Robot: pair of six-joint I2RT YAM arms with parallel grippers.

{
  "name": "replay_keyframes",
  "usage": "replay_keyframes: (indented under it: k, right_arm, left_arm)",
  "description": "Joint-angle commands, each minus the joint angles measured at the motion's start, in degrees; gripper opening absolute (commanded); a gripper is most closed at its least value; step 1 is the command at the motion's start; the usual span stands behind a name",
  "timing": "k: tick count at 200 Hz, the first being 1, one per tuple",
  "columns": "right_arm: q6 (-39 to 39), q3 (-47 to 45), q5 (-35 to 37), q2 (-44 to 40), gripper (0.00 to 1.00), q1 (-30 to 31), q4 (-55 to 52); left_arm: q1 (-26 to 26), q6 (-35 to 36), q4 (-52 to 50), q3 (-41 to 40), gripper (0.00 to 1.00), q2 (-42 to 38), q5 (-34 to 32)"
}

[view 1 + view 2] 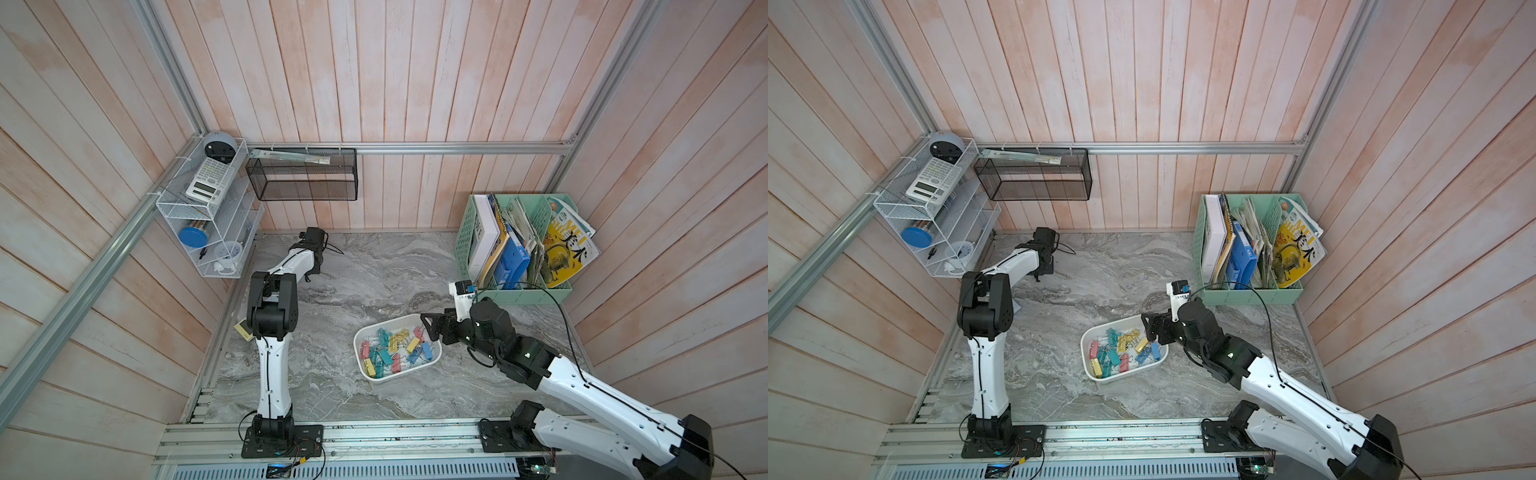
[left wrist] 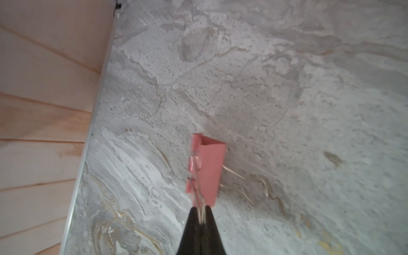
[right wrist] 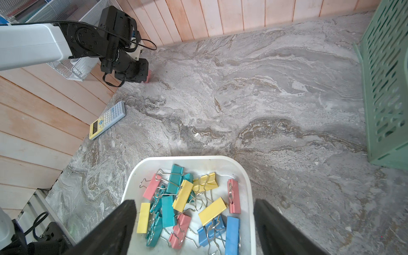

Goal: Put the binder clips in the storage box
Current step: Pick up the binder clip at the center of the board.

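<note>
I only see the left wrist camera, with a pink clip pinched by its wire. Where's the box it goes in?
Observer: Away from your pink clip, the storage box sits toward the robot's right, nearer its base.
Operator: Any clips inside already?
Observer: Yes, many binder clips, pink, teal, yellow and blue, lie piled in it.
Operator: Is the other arm holding one?
Observer: No. The right end effector hangs open and empty above the box.

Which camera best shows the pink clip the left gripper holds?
The left wrist view: the pink clip is large and central, its wire handle pinched in the shut left gripper. The right wrist view shows only a pink sliver beside that gripper. In both top views the arm hides it.
</note>
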Motion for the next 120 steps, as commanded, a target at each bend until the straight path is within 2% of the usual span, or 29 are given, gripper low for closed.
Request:
replay_keyframes:
  k: [1, 13, 36, 72, 94, 120]
  right_arm:
    - [1.6, 1.0, 3.1, -1.2, 0.95, -0.4, -1.6]
    - [3.5, 1.4, 3.4, -0.6, 0.98, -2.2, -4.4]
    - [6.5, 0.3, -4.3, -0.5, 0.98, -8.4, -4.9]
    - [11.4, -4.4, -14.2, -4.4, 0.98, -19.5, -1.0]
    - [13.2, -6.4, -16.9, -6.2, 0.98, -25.0, -0.6]
    - [15.0, -8.5, -18.5, -7.7, 0.98, -28.6, 0.1]
  left_arm:
    - [0.2, -3.8, -2.1, -0.4, 0.0, -2.2, 5.7]
    - [0.2, -5.6, -0.6, -3.3, 0.0, -5.2, 8.9]
    - [-0.1, -8.9, 0.2, -7.6, 0.0, -11.1, 15.2]
    - [-2.6, -14.3, 1.5, -16.3, 0.0, -22.3, 30.4]
    - [-8.3, -16.1, 1.8, -20.3, 0.0, -29.4, 34.8]
    - [-17.7, -16.4, 0.4, -21.0, 0.0, -33.9, 37.6]
